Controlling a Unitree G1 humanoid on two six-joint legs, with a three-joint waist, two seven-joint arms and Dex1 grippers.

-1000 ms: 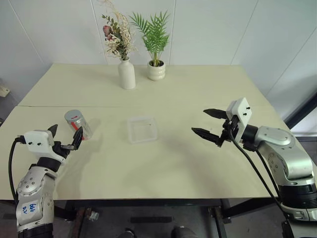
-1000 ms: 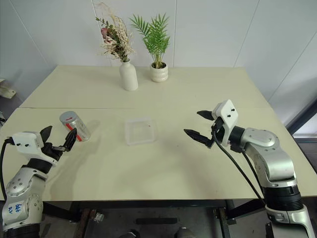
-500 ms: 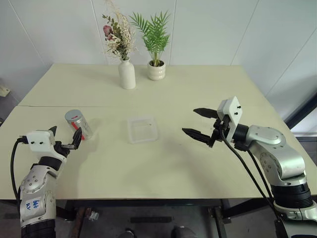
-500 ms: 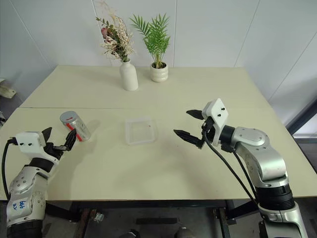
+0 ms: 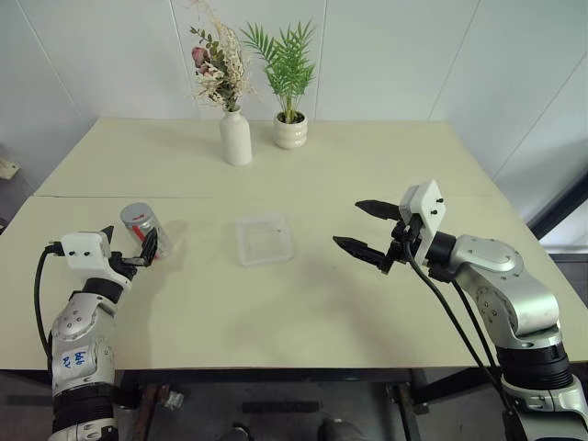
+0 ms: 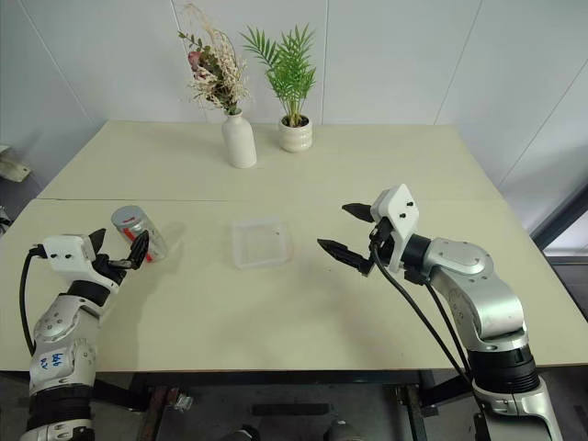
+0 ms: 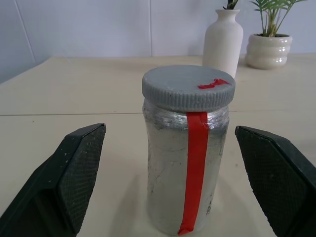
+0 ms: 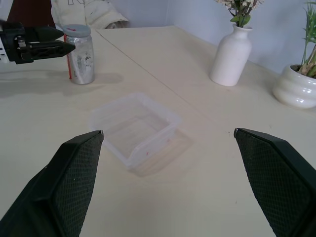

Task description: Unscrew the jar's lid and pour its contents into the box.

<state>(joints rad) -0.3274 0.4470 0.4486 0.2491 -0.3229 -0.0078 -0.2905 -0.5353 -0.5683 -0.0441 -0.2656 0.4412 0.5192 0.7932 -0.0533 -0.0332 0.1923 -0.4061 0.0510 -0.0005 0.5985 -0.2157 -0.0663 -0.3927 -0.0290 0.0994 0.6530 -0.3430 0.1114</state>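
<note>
The jar (image 5: 138,220), silver with a red stripe down its side, stands upright on the table's left side. Its grey lid (image 7: 187,88), with a red mark on top, sits on it. The contents are hidden inside. My left gripper (image 5: 129,243) is open and level right in front of the jar. The jar stands centred in the gap between the black fingers (image 7: 74,168), and I see no contact. The box (image 5: 265,239), a shallow clear tray, lies at the table's middle. My right gripper (image 5: 347,223) hovers open to its right, pointing at it, with nothing in it.
A white vase (image 5: 235,138) with dried flowers and a white plant pot (image 5: 290,130) stand at the back of the table. A seam (image 5: 276,197) runs across the tabletop behind the jar and the box.
My left gripper has moved forward, closing in on the jar. My right gripper has shifted a little left toward the box. Both stay open; jar and box have not moved.
</note>
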